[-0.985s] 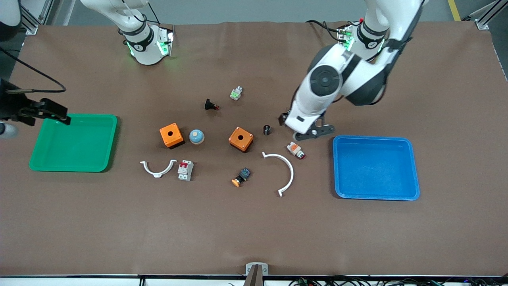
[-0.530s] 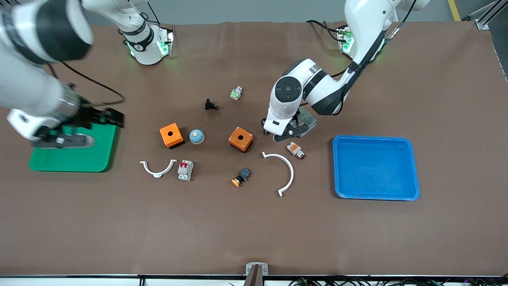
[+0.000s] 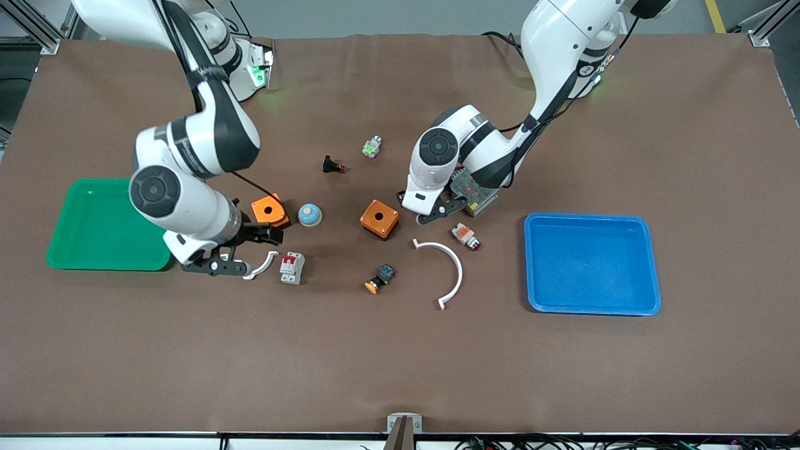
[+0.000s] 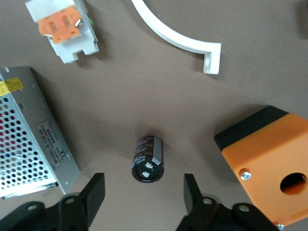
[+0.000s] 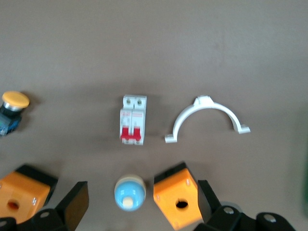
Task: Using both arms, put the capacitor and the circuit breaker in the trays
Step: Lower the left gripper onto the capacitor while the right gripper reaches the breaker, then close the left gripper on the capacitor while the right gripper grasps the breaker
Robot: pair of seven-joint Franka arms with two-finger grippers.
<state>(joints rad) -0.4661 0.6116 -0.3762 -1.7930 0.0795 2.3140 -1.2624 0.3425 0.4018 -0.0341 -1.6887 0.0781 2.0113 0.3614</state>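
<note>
Left wrist view — capacitor (image 4: 147, 159) visible

**Even overhead light, soft shadows**

Bright, diffuse light falls from above. The arms cast faint shadows on the brown table (image 3: 400, 350). The front and left wrist views are sharp. The right wrist view is slightly soft, its gripper fingers (image 5: 77, 204) blurred.

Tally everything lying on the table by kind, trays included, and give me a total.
Trays: 2
Orange boxes: 2
White curved brackets: 2
Small button parts: 5
Circuit breaker: 1
Capacitor: 1
Perforated metal box: 1
Total: 14
</note>
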